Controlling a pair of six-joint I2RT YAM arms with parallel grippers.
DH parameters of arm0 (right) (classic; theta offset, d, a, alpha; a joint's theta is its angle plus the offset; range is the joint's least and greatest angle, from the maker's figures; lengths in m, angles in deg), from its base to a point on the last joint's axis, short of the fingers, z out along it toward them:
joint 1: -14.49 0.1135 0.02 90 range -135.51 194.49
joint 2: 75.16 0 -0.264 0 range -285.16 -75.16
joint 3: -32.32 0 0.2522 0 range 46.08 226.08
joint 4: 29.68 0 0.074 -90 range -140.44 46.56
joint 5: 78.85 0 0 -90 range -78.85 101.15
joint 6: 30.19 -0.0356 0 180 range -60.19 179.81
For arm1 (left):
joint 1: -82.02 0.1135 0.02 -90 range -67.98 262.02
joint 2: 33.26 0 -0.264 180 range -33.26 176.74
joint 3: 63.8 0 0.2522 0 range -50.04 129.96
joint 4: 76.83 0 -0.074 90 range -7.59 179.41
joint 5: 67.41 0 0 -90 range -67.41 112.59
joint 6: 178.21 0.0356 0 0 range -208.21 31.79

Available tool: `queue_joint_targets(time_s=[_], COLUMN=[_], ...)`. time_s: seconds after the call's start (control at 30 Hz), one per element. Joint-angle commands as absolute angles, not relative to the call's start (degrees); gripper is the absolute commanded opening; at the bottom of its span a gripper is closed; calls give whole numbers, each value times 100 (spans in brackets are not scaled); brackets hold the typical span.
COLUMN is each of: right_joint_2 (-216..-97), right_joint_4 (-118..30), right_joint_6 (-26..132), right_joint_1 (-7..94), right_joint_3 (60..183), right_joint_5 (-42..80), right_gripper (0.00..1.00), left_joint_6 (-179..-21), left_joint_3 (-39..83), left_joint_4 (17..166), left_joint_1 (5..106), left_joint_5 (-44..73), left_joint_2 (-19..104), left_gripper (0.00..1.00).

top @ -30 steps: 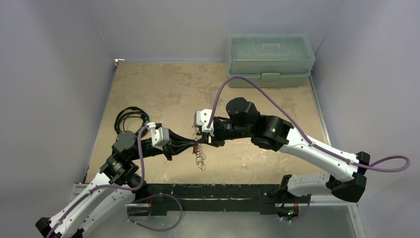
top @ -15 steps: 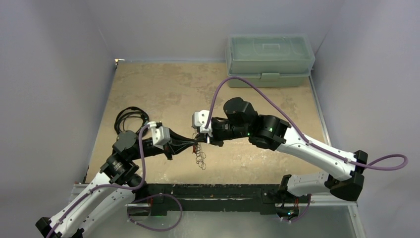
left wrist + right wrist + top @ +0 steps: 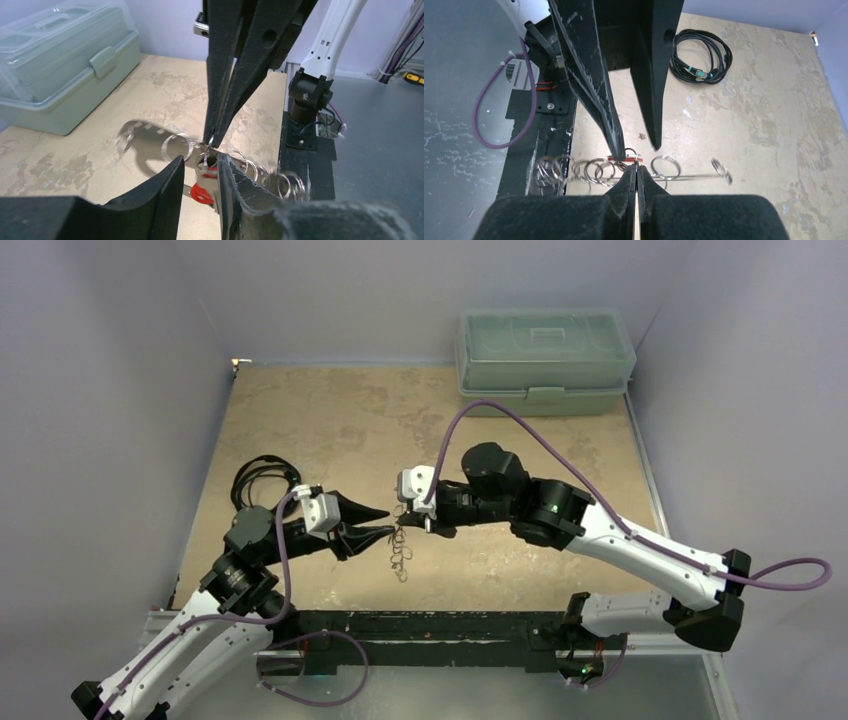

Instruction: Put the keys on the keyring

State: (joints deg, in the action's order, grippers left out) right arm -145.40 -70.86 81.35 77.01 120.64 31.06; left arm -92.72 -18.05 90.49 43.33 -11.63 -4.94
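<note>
Red key (image 3: 201, 192) mostly hidden between left fingers (image 3: 160, 197), keyring (image 3: 176, 148) blurred.

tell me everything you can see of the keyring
The keyring is a long flat metal plate with thin, shiny silver wire rings along its edge, with what looks like a flat pale loop at one end, blurred. It hangs above the table, pinched at one ring by the shut right tool. The open left tool straddles it without gripping. A small red-headed key sits against the rings; whether it is threaded on cannot be told.
</note>
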Motion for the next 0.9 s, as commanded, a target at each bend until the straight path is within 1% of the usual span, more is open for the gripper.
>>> queue_joint_targets(time_s=[0.0,0.1,0.23,0.53,0.87], right_joint_2=[-13980,-13805,-13700,-13704,-13669], right_joint_4=[-6319,-6044,-5834,-5711,-5659], right_joint_6=[7948,7829,7744,7730,7720], right_joint_1=[7720,7716,7717,7716,7716], right_joint_3=[11720,11493,11303,11211,11147], right_joint_5=[3017,3031,3052,3095,3075], right_gripper=[0,0,0,0,0], left_joint_6=[-9140,-9138,-9158,-9334,-9620], left_joint_3=[-1708,-1663,-1624,-1664,-1595], left_joint_4=[9170,9118,9092,9372,9368], left_joint_1=[4330,4335,4335,4335,4333], left_joint_5=[-772,-731,-807,-1496,-1311], left_joint_2=[-674,-676,-679,-688,-645], left_gripper=[34,37,37,36,37])
